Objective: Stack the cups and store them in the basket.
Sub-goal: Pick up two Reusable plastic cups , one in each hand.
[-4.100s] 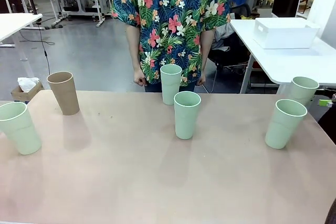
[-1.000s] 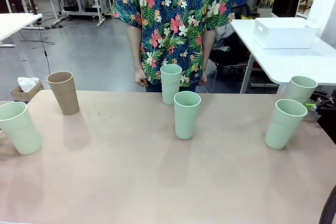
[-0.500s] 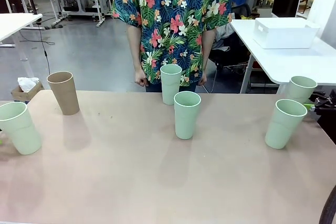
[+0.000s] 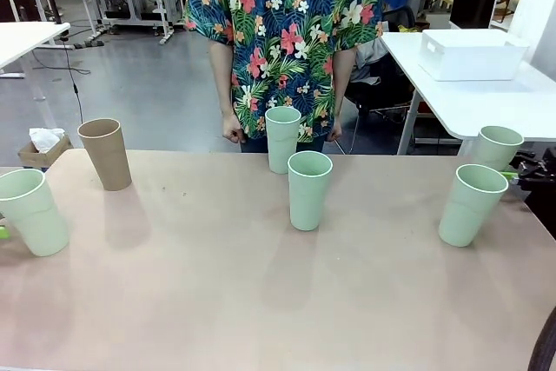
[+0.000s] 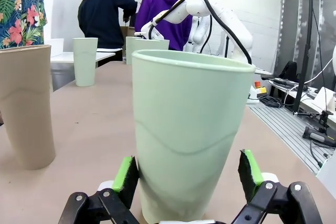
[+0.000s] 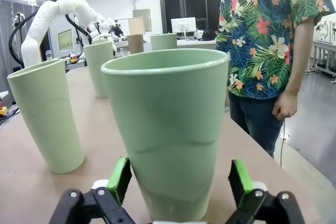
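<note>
Left gripper (image 5: 188, 178) jaws apart around pale mint tapered matte cup (image 5: 191, 119); right gripper (image 6: 180, 181) likewise around second mint cup (image 6: 168, 129).
Cups are placed at table (image 4: 217, 301) left edge and far right corner; none of six is stacked; white plastic basket (image 4: 472, 55) is set on side table (image 4: 521, 103).

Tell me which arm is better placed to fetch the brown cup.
Left. The brown cup stands just beside the mint cup that the left gripper straddles, fingers open; the right gripper sits at the table's far right end.

Bright, even ceiling light; soft shadows fall on the bench (image 4: 217, 301). Past the left hand (image 5: 188, 174), wide-angle bending, background slightly soft.
</note>
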You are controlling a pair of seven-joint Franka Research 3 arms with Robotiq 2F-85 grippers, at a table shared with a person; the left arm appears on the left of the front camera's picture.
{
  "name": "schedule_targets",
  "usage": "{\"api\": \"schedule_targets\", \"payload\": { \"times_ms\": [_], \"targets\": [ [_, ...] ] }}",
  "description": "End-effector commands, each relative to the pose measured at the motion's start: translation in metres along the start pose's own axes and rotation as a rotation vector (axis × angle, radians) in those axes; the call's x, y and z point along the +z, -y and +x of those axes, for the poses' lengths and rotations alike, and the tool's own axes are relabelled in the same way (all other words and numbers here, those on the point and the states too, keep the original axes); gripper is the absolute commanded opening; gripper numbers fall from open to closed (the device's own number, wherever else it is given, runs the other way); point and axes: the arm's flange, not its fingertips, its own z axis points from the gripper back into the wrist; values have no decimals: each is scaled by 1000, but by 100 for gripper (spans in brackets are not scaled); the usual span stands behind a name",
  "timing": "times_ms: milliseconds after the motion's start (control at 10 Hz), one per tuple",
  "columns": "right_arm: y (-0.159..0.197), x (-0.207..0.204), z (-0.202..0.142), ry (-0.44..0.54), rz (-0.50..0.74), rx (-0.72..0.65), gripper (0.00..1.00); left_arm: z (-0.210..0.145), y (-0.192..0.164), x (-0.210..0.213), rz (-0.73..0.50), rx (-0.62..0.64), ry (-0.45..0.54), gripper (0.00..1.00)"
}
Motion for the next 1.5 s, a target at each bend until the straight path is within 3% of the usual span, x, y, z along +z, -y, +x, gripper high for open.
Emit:
{"api": "schedule_targets", "payload": {
  "times_ms": [0,1400],
  "targets": [
    [-6,-8,3,-10,21,-12,100,0,4,-9,3,-32,25,100],
    [-17,-31,6,-23,45,-10,100,-5,11,-56,8,-84,-27,100]
  ]
}}
